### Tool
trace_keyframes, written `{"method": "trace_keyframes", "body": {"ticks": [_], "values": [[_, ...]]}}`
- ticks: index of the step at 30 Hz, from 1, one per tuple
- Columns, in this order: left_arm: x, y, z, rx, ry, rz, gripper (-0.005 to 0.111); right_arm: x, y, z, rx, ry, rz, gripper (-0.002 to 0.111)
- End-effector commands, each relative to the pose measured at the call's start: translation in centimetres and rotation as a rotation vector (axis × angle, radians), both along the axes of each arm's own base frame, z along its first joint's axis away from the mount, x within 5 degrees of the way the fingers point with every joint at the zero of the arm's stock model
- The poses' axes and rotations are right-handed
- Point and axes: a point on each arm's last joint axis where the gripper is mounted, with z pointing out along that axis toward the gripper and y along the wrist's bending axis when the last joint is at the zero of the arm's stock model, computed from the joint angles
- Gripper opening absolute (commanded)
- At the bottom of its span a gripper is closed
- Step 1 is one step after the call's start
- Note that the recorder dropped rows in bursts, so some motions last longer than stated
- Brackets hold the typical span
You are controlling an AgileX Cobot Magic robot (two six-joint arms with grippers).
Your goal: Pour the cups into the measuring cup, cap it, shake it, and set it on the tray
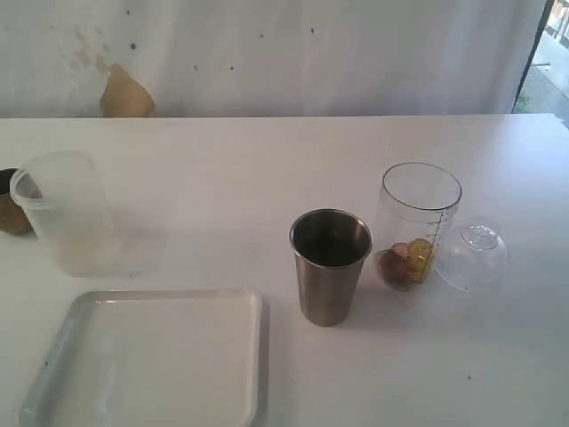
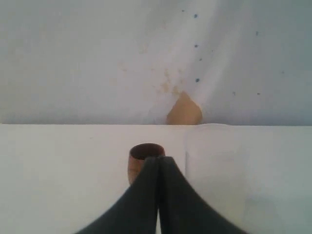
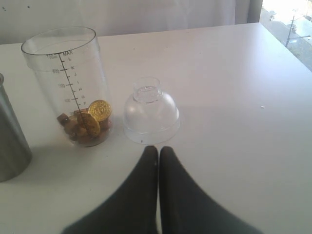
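Observation:
The clear measuring cup [image 1: 416, 222] [image 3: 68, 83] stands upright right of centre, with gold coins and brown bits at its bottom. Its clear dome cap [image 1: 473, 256] [image 3: 150, 111] lies on the table beside it. The steel tumbler [image 1: 330, 264] [image 3: 9, 141] stands just left of the measuring cup. The brown wooden cup [image 1: 9, 213] [image 2: 142, 161] sits at the far left edge, partly hidden behind a frosted cup. The white tray [image 1: 151, 356] lies at the front left. My left gripper [image 2: 158, 161] is shut, empty, high and well back from the wooden cup. My right gripper [image 3: 158, 150] is shut, empty, above the table, well back from the cap. Neither arm shows in the exterior view.
A frosted unmarked plastic cup [image 1: 60, 212] [image 2: 214, 165] stands at the left, next to the wooden cup. A white sheet with stains and a brown patch [image 1: 124, 93] hangs behind the table's far edge. A window opening [image 1: 547, 53] is at the far right.

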Motion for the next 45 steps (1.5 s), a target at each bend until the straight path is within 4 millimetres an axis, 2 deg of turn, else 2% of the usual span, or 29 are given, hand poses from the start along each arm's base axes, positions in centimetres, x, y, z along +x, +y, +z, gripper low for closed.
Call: {"method": "trace_keyframes", "body": {"ticks": [1,11,17,45], "values": [[0.0,-0.4,-0.1,0.008,-0.011,-0.066,0.0,0.0,0.0,-0.2,0.0,0.001,-0.004,0.0],[0.0,-0.4,-0.2,0.013,0.009,-0.073,0.0,0.0,0.0,-0.2,0.0,0.001,-0.004,0.0],[-0.1,-0.2,-1.6,0.012,0.157,-0.053,0.0,0.0,0.0,-0.2,0.0,0.001,-0.004,0.0],[-0.1,0.1,-1.5,0.018,0.153,-0.004,0.0,0.0,0.0,-0.2,0.0,0.001,-0.004,0.0]]}}
